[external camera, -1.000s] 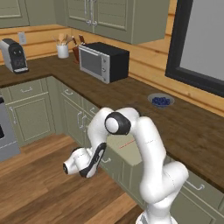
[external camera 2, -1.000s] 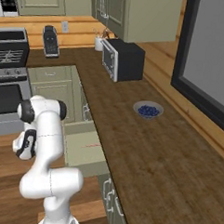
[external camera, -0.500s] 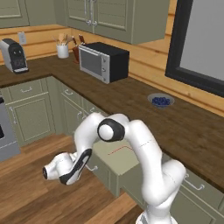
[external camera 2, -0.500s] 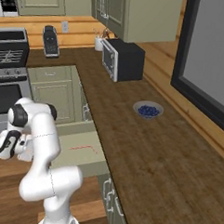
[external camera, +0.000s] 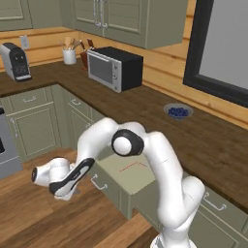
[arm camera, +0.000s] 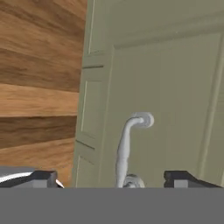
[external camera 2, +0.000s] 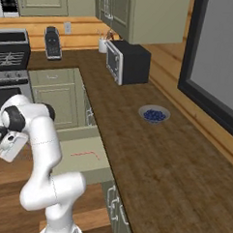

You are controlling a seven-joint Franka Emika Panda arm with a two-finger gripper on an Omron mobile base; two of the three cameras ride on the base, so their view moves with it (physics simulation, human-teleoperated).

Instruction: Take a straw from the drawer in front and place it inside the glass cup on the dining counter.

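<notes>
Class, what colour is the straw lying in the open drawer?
Red-pink; the straw shows best in the left base view, against the drawer's pale floor.

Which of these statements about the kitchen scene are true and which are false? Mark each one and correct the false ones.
1. The drawer is pulled open. True.
2. The straw lies inside the open drawer. True.
3. The gripper is holding the straw. False: the straw lies in the drawer, apart from the gripper.
4. The bowl of blueberries sits on top of the microwave. False: it sits on the worktop, apart from the microwave.
5. In the hand view, a curved metal handle shows between the finger tips. True.
6. The coffee machine stands inside the drawer. False: it stands on the worktop by the wall.
</notes>
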